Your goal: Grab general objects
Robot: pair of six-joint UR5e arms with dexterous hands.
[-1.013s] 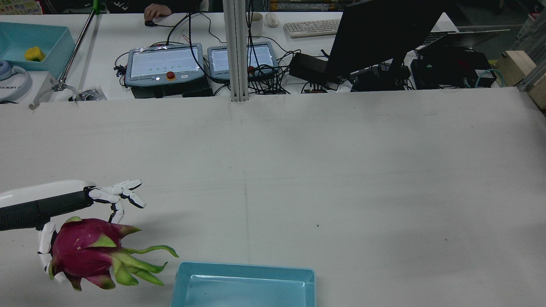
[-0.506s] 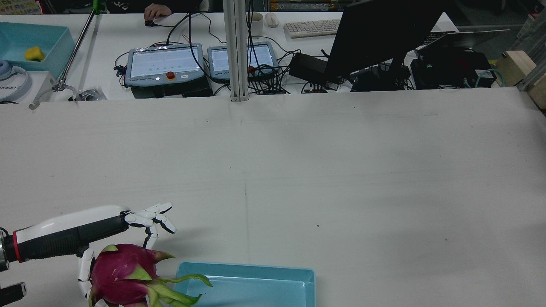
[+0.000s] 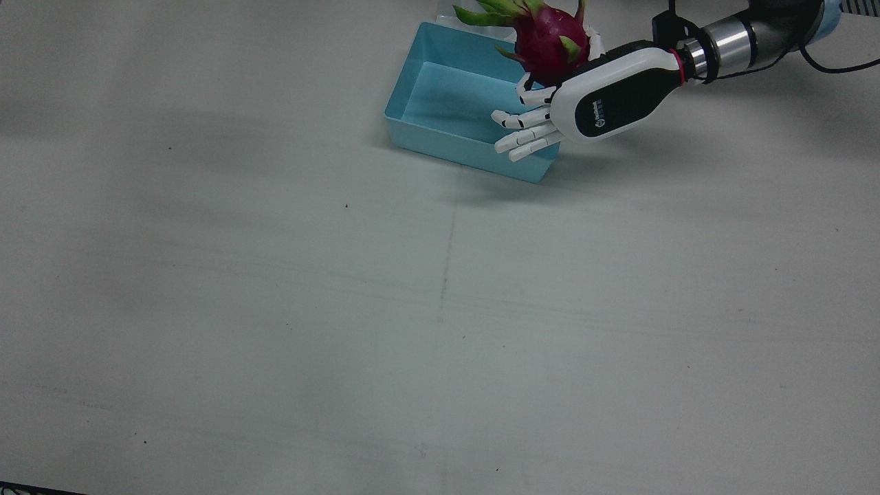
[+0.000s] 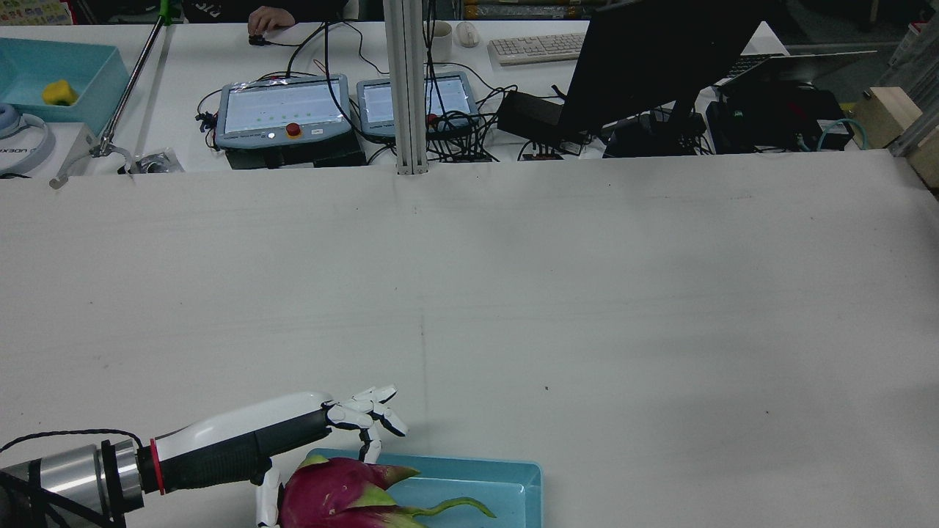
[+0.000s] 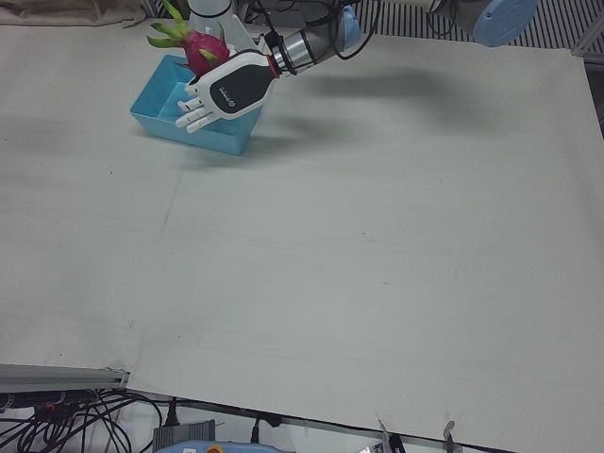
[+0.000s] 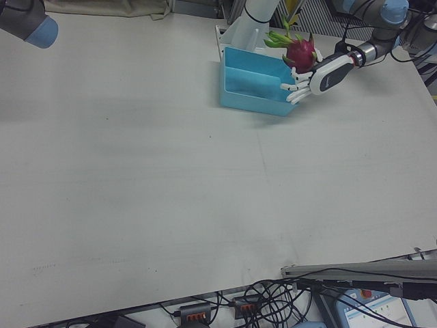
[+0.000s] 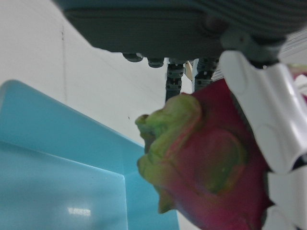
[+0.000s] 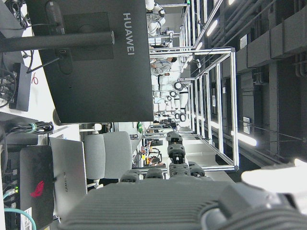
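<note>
My left hand (image 3: 550,113) pinches the dragon fruit (image 3: 546,34) between thumb and one finger above the blue tray (image 3: 440,141); it could roll out if my grip slackens.

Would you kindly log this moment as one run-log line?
left robot hand: holding dragon fruit | position: over blue tray | fruit: not released | right robot hand: idle, off table

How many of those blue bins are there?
2: one blue bin by the left hand holding the dragon fruit, another on the far desk with something yellow inside.
</note>
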